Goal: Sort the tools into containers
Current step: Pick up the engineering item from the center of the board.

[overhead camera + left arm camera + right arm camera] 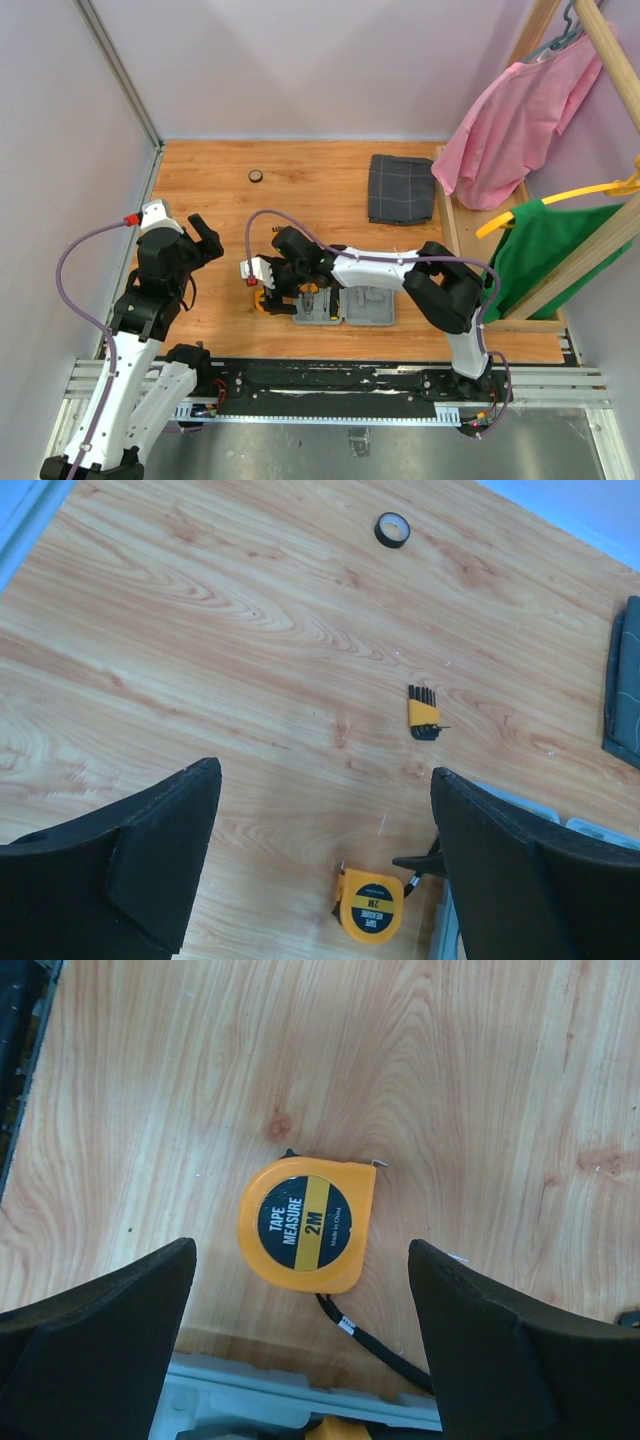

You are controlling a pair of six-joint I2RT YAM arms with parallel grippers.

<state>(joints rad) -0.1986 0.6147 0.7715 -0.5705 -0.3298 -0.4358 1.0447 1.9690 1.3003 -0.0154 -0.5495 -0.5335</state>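
Orange and round-cornered, the tape measure (305,1222) lies flat on the wooden table (300,200), label up, just beside the left edge of the grey tool case (372,312); its black wrist cord (375,1352) trails back toward the case. From where I stand the case sits open near the arms' edge of the table, and something orange and black rests in its left half, too small to name. The right gripper (300,1250) hangs over the tape measure with its jaws spread wide; one finger stands on each side of it with bare wood showing between, so nothing is pinched. The left gripper (325,770) is off to the left, raised above bare table, jaws equally wide apart and holding nothing. Farther out on the wood a small set of hex keys (423,712) in a yellow holder lies on its own; a black tape roll (391,529) sits near the back wall; a dark checked folded cloth (400,188) lies toward the back right.
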